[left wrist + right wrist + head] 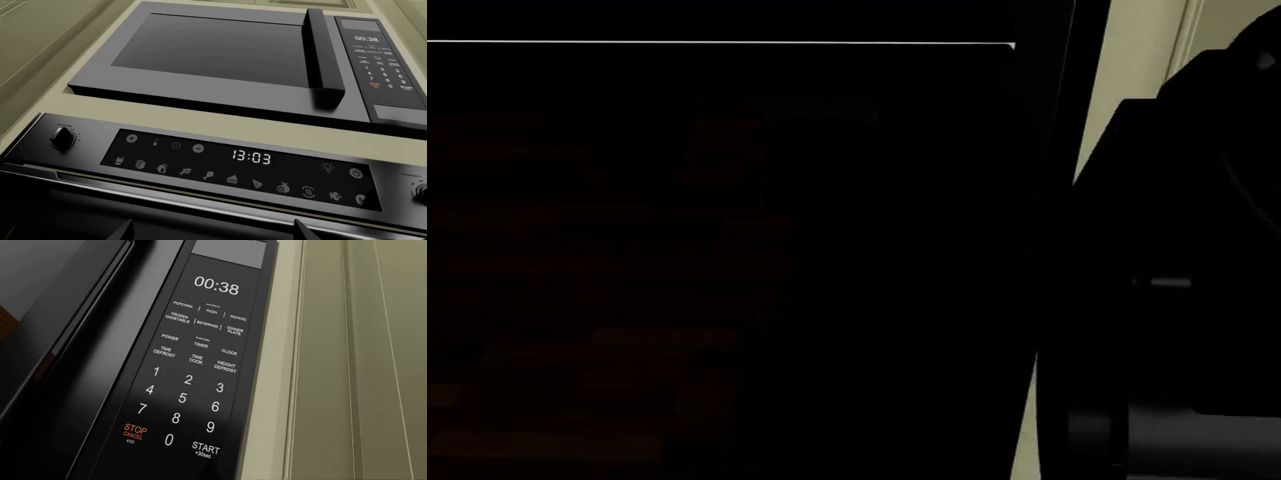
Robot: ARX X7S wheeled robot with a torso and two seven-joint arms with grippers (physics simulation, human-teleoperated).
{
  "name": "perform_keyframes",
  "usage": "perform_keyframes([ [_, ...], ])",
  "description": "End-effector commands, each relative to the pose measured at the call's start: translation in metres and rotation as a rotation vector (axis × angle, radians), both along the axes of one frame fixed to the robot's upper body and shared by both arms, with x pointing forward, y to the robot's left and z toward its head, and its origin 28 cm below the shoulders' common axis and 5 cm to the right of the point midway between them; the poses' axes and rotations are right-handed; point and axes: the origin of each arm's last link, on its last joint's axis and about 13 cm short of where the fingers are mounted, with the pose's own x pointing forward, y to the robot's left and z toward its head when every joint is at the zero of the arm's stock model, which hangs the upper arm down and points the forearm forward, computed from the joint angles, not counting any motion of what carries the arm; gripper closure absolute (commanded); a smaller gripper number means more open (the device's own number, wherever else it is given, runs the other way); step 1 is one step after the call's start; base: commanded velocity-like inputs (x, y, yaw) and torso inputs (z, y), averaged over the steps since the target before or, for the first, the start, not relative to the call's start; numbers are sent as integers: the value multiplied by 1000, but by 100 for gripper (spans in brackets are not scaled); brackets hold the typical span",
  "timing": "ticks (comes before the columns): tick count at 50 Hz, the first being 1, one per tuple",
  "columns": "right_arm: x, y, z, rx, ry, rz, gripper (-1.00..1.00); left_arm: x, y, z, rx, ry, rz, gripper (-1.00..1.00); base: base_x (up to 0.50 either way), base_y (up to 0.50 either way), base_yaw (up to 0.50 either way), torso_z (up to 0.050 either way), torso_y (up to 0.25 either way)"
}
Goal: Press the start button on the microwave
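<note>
The microwave is a near-black box set in cream cabinetry. Its door handle and keypad panel read 00:38. In the right wrist view the keypad is very close, with the white START button beside the orange STOP button. A faint dark shape just below START may be my right gripper's tip; I cannot tell how its jaws stand. My left gripper is open and empty; its fingertips stand wide apart in front of the oven below the microwave. In the head view a dark front, likely the oven's, fills the left and middle.
An oven control panel reading 13:03, with a knob, sits under the microwave. Cream cabinet fronts flank the microwave's keypad side. A dark part of my right arm blocks the head view's right side.
</note>
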Motion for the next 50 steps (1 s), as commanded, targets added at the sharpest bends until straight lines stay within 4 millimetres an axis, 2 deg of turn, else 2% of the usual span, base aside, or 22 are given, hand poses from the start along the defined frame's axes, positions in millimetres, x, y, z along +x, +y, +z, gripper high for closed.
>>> perform_keyframes([
  [1,16,2,3,-3,12,-9,100,0,1,-1,0,1,5,-100,0,0,0,0,0],
  [16,34,2,9,10,24,0,100,1,2,-1,1,-4,9,-100,0,0,0,0,0],
  [22,50,0,9,37,38,5,100,1,3,-1,-1,-2,10,-100,0,0,0,0,0],
  [35,64,4,11,28,49,-9,100,0,4,-3,-4,-1,16,-100,0,0,0,0,0],
  [50,64,11,24,-6,29,-13,100,-1,4,-3,1,-3,28,-100,1,0,0,0,0],
])
